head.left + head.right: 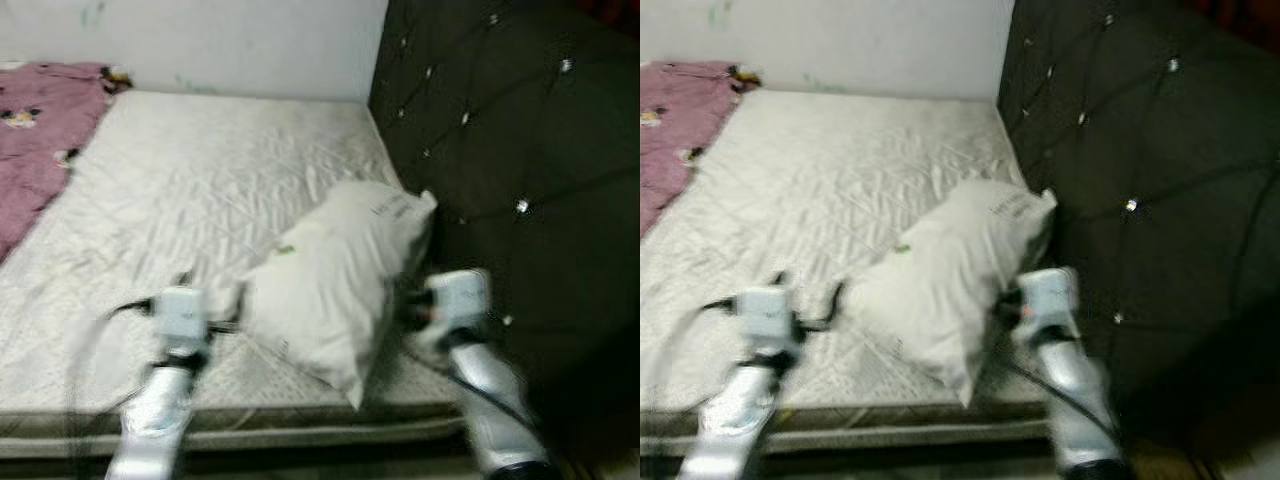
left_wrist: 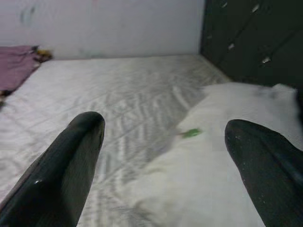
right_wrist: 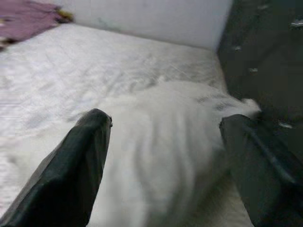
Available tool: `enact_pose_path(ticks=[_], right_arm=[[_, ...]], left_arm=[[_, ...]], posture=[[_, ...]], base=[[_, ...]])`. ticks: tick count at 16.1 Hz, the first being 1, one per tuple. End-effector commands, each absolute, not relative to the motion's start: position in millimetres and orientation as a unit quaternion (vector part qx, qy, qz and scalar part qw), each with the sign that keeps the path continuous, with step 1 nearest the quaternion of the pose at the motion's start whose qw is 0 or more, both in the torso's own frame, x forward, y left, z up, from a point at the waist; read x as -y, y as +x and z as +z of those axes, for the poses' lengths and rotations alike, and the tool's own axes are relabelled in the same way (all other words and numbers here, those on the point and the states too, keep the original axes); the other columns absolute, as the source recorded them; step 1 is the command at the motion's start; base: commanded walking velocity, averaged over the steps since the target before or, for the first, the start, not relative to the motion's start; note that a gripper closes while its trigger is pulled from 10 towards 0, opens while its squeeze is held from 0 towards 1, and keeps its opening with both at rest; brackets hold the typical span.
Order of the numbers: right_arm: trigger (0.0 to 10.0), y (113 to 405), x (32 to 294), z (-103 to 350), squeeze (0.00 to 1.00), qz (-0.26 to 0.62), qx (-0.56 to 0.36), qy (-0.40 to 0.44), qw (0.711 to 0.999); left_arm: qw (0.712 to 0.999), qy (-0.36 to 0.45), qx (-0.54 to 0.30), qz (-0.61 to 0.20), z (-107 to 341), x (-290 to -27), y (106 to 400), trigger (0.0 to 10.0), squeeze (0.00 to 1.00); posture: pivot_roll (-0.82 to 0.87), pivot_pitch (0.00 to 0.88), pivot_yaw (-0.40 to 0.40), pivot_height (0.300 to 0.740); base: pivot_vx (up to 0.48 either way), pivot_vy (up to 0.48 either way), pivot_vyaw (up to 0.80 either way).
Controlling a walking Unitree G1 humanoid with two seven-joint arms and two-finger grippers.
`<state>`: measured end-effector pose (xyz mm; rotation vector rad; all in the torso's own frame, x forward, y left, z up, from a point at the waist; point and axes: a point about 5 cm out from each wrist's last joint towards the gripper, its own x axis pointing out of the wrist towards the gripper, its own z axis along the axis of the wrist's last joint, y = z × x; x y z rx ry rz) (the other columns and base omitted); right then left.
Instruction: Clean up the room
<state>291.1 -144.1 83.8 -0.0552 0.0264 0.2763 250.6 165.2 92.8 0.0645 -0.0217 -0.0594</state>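
the bed (image 1: 200,180) takes up most of what's in front of the robot, its near edge running across just under both arms, a pale wall (image 1: 220,40) closing off the far side and a dark tufted headboard (image 1: 520,150) standing along the right. a purple blanket (image 1: 40,140) is bunched at the far left, leaving a wide bare stretch of quilted mattress between it and the pillow (image 1: 335,280). the white pillow lies tilted near the right near corner, its far end close against the headboard, its near corner almost at the mattress edge. the left gripper (image 2: 165,137) sits just beside the pillow's left side, fingers (image 2: 71,161) spread well apart with nothing between them. the right gripper (image 3: 165,127) is at the pillow's right side, fingers (image 3: 85,161) also wide apart, the gap empty
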Motion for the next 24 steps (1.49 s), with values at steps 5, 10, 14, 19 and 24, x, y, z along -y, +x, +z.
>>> enact_pose_path(ticks=[5, 10, 14, 19, 24], right_arm=[[10.0, 289.7, 157.0, 85.0, 0.00, 0.130, -0.008, -0.060, 0.990], [10.0, 290.3, 158.9, 85.3, 0.00, 0.117, -0.007, -0.055, 0.992], [10.0, 290.6, 164.1, 89.6, 0.00, 0.082, -0.001, -0.066, 0.994], [10.0, 290.1, 165.3, 110.1, 0.00, 0.047, 0.033, -0.039, 0.998], [10.0, 284.2, 166.7, 97.1, 0.00, 0.039, 0.014, -0.054, 0.998]], left_arm=[[0.999, 0.023, 0.007, -0.032, 92.2, -157.3, 253.2, 10.0, 0.00], [1.000, 0.020, 0.008, -0.020, 92.9, -159.7, 253.8, 10.0, 0.00], [1.000, 0.014, 0.006, 0.024, 92.7, -176.5, 250.1, 10.0, 0.00], [0.996, -0.005, 0.003, 0.084, 92.4, -200.5, 228.0, 10.0, 0.00], [0.996, 0.005, -0.007, 0.084, 86.4, -200.3, 228.4, 10.0, 0.00]], posture=[[-0.02, 0.082, -0.059, 0.740], [-0.02, 0.081, -0.059, 0.740], [-0.02, 0.082, -0.057, 0.740], [-0.02, 0.078, -0.052, 0.740], [-0.01, 0.072, -0.057, 0.740]], base=[[0.000, 0.000, 0.16], [0.000, 0.000, 0.42], [0.000, 0.000, 0.00], [0.000, 0.000, 0.00], [0.000, 0.000, 0.00]])
